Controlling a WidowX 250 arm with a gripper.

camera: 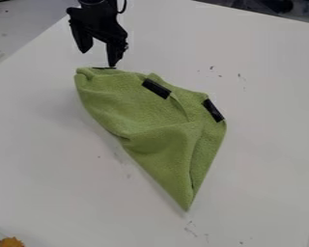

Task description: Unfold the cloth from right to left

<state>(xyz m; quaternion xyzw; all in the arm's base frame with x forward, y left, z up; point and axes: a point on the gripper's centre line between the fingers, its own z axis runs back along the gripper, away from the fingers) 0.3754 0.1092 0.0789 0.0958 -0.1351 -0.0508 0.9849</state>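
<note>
A black two-finger robot claw (98,59) is seen near the top edge, left of centre, with its fingers pointed down. The fingers are spread, with a gap held between them, and nothing is seen pinched there. One fingertip is placed just beside the upper left edge of a soft, light green fabric cloth (141,108); whether the edge is touched cannot be told. The other fingertip is held farther to the left and higher in the view.

The cloth is laid across the middle of a smooth white surface (267,169). It is folded and rumpled into a lopsided, nearly triangular shape, broad at the top and narrowed to a point at the bottom. Creases are gathered around its middle, and an overlapped layer is shown along its lower right side.

The upper edge is marked by two short black strips, one near the middle (156,89) and one near the right corner (213,110). A thin dark strip (104,68) is shown at the upper left edge, near the claw. Small dark marks are scattered on the surface, and a fuzzy orange-yellow object (11,242) is seen at the bottom left corner.
</note>
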